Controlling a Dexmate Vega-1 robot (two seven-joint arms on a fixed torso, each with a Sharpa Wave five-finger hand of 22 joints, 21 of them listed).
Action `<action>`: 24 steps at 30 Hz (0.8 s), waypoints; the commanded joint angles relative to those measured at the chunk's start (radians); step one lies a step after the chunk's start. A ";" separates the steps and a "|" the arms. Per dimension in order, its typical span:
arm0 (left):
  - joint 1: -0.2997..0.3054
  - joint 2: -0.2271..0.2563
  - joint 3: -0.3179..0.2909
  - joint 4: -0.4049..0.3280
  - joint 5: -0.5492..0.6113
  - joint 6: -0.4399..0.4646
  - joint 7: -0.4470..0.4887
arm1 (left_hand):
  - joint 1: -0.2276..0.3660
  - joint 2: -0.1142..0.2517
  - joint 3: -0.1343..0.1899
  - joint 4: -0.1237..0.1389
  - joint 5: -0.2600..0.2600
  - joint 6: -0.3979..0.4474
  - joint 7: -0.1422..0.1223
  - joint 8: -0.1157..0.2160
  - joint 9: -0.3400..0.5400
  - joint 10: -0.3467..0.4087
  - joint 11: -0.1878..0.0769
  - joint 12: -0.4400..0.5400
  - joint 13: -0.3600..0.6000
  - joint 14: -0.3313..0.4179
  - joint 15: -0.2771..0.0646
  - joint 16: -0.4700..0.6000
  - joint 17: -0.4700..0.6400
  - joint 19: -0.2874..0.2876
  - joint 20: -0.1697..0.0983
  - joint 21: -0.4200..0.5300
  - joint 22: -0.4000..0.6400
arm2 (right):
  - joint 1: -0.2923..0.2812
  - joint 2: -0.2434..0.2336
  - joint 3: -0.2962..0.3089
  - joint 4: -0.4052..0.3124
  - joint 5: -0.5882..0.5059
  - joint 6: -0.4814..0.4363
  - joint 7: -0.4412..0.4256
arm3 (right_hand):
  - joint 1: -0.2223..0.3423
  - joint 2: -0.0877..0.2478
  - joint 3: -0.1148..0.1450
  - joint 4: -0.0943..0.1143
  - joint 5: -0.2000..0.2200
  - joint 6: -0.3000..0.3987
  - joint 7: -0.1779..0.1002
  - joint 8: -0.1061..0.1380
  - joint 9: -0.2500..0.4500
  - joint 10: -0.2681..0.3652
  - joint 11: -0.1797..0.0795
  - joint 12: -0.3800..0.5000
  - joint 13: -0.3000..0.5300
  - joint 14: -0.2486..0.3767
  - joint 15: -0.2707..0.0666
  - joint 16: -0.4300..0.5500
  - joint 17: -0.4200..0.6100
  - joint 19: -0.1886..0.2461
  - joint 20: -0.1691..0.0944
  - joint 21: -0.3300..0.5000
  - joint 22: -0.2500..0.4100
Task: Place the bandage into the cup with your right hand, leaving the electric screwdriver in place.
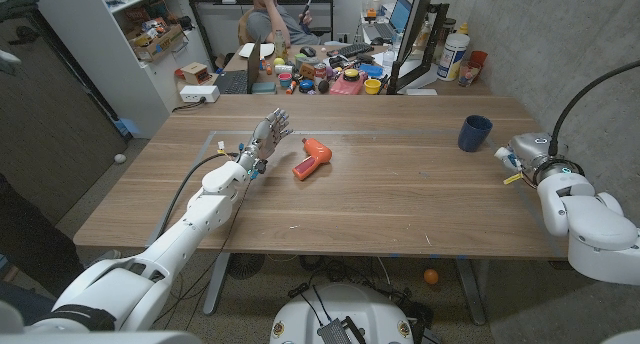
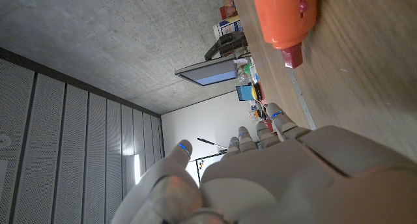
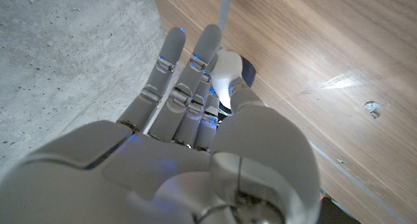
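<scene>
The orange electric screwdriver [image 1: 312, 158] lies on the wooden table [image 1: 380, 199] left of the middle; it shows close up in the left wrist view [image 2: 285, 15]. Just to its left my left hand [image 1: 268, 136] is raised a little, fingers spread, holding nothing [image 2: 260, 178]. A dark blue cup [image 1: 474, 133] stands upright at the far right. Its inside is dark, and I cannot tell what is in it. My right hand [image 1: 524, 152] is at the table's right edge, a short way right of the cup. Its fingers [image 3: 189, 74] are stretched out side by side with a small white thing held between them and the thumb.
Behind the table stands a cluttered desk [image 1: 330, 74] with toys, bottles and a laptop, and a person [image 1: 272, 14] sits there. A shelf unit [image 1: 155, 34] stands at the back left. A concrete wall [image 1: 590, 44] lies close to the right arm.
</scene>
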 commanded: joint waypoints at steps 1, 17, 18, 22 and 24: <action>0.006 0.001 -0.001 -0.009 -0.005 -0.003 -0.005 | -0.005 0.094 -0.002 0.004 0.005 -0.005 0.004 -0.003 0.005 0.002 0.000 0.003 0.006 -0.005 -0.035 0.000 0.004 0.005 -0.082 -0.002 0.003 | 0.044 -0.002 -0.006 -0.002 -0.050 0.009 0.035 | 0.000 -0.007 -0.004 0.000 0.005 0.012 -0.003 0.002 0.001 0.011 -0.001 0.004 0.005 0.001 0.000 0.002 0.007 -0.001 -0.143 0.008 -0.001; 0.040 0.020 -0.006 -0.062 -0.013 0.003 0.013 | -0.005 0.094 -0.002 0.004 0.005 -0.003 0.002 -0.003 0.005 0.002 0.000 0.003 0.006 -0.005 -0.036 0.000 0.004 0.007 -0.083 -0.004 0.003 | 0.180 0.080 -0.067 0.057 -0.195 0.091 0.154 | 0.006 -0.006 -0.011 0.002 0.007 0.021 -0.005 0.001 0.002 0.018 -0.001 0.005 0.010 0.004 0.000 0.004 0.015 -0.004 -0.143 0.016 -0.012; 0.042 0.021 -0.006 -0.064 -0.014 0.003 0.013 | -0.005 0.094 -0.002 0.004 0.005 -0.003 0.002 -0.003 0.005 0.002 0.000 0.003 0.006 -0.005 -0.036 0.000 0.004 0.007 -0.084 -0.004 0.003 | 0.192 0.088 -0.074 0.062 -0.212 0.099 0.167 | 0.007 -0.006 -0.011 0.002 0.007 0.022 -0.005 0.001 0.002 0.019 -0.001 0.005 0.011 0.004 0.000 0.005 0.015 -0.004 -0.143 0.017 -0.013; 0.047 0.025 -0.006 -0.071 -0.017 0.002 0.012 | -0.005 0.094 -0.002 0.004 0.005 -0.003 0.003 -0.003 0.005 0.003 0.000 0.003 0.006 -0.004 -0.036 0.000 0.004 0.007 -0.083 -0.004 0.003 | 0.234 0.122 -0.093 0.086 -0.268 0.133 0.214 | 0.009 -0.005 -0.013 0.002 0.007 0.024 -0.005 0.001 0.003 0.022 -0.004 0.006 0.012 0.005 0.000 0.005 0.017 -0.004 -0.143 0.020 -0.016; 0.050 0.027 -0.006 -0.074 -0.019 0.001 0.009 | -0.005 0.094 -0.002 0.004 0.005 -0.003 0.003 -0.003 0.005 0.002 0.001 0.003 0.006 -0.004 -0.036 0.000 0.004 0.007 -0.083 -0.004 0.003 | 0.250 0.139 -0.096 0.096 -0.291 0.148 0.234 | 0.009 -0.005 -0.014 0.002 0.007 0.025 -0.006 0.001 0.003 0.022 -0.004 0.005 0.013 0.004 0.000 0.005 0.018 -0.005 -0.143 0.021 -0.017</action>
